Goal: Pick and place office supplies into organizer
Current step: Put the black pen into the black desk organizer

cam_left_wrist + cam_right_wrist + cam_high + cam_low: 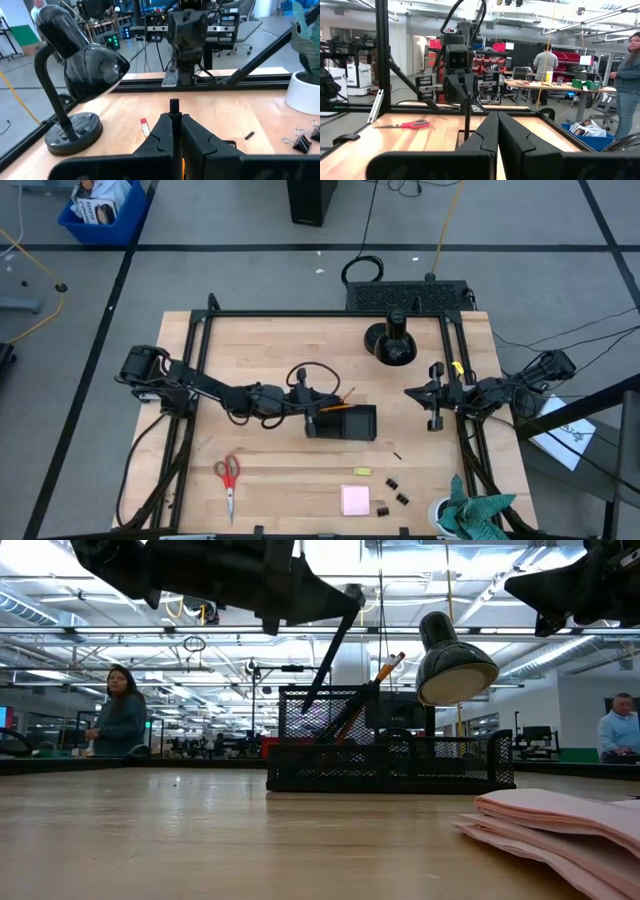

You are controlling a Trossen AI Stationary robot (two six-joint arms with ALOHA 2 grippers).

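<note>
The black mesh organizer [345, 423] [390, 755] stands mid-table. An orange pencil [385, 670] leans in its tall cup. My left gripper [316, 408] [175, 125] reaches over the organizer's left end, shut on a thin dark pen [328, 655]. My right gripper [412, 392] [497, 125] waits shut at the table's right side, touching nothing. Lying flat on the table near the front edge are red-handled scissors [228, 477], a pink sticky pad [355, 499], a yellow-green eraser [362, 471] and black binder clips [392, 482]. My left gripper pinches the pen near its upper end [174, 106] between its two fingers, and the pen's tip stands just above them. The fingers come about level from the table's left and lie across the pen. The pen slants down, its lower end [308, 705] inside the organizer's tall cup.
A black desk lamp [390, 340] [75, 65] stands at the far side, behind the organizer. A white pot with a teal plant [470, 515] sits at the near right corner. A small dark piece [397, 455] lies right of the organizer. People stand beyond the table.
</note>
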